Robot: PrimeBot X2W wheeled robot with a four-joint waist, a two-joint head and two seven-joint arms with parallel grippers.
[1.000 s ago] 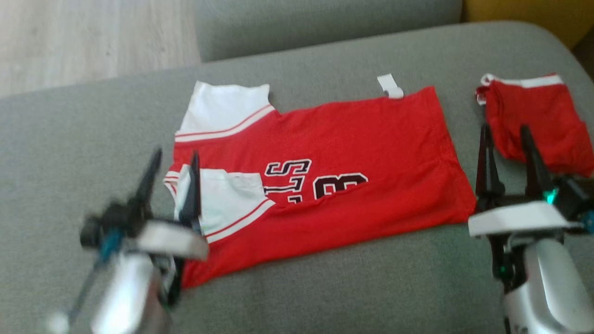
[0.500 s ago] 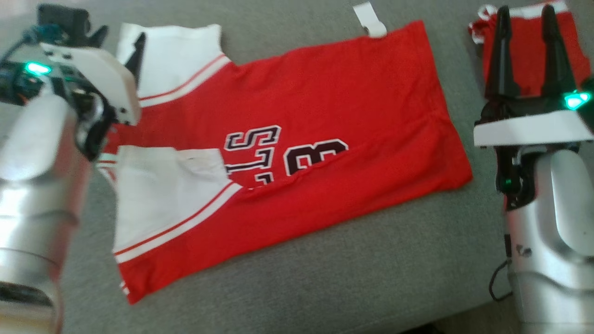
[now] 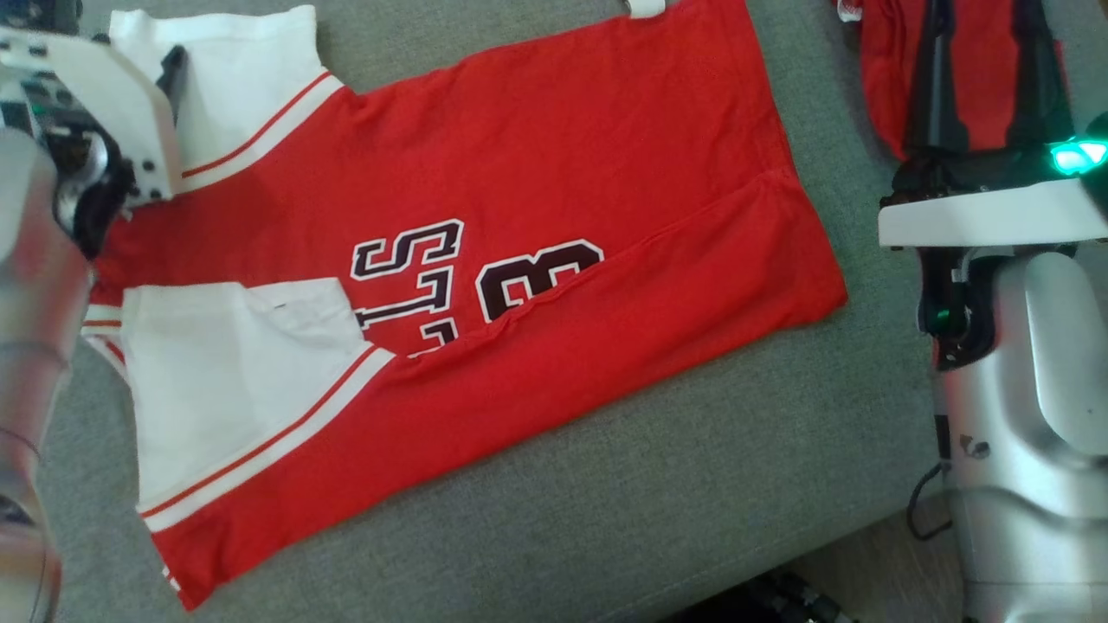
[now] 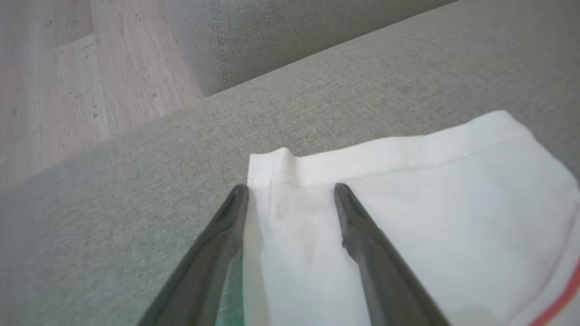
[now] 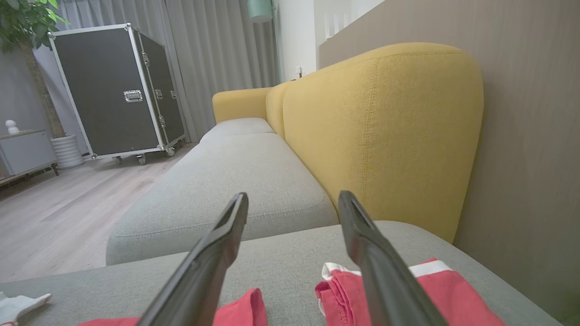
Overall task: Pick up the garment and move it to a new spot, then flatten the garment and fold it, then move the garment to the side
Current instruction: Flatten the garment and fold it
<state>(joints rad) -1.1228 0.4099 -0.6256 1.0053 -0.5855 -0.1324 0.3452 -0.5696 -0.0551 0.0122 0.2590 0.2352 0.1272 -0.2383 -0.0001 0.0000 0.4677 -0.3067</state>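
You can see the red shirt [image 3: 537, 173] lying flat on the grey sofa seat [image 3: 692, 484]. It has white sleeves, and dark letters and a number on it. One long side is folded over the middle, so the fold cuts across the letters. A small white tag [image 3: 645, 7] pokes out at its far edge.

Your left gripper [image 4: 290, 190] is at the far white sleeve [image 4: 430, 190], by its corner. Its two dark fingers are spread wide apart. One finger runs along the sleeve's side edge and the other is over the white cloth, with the hem just past the tips. It pinches nothing. You cannot tell if the fingers touch the cloth.

Your right gripper [image 5: 293, 197] is off to the right of the shirt, apart from it. Its fingers are spread wide too and hold nothing. They are above a second, smaller red cloth [image 5: 408, 285] with a white band, bunched up on the same seat. Past it you see a yellow sofa back [image 5: 385, 127], and a big black box on wheels [image 5: 113, 90] on the wood floor [image 5: 54, 217]
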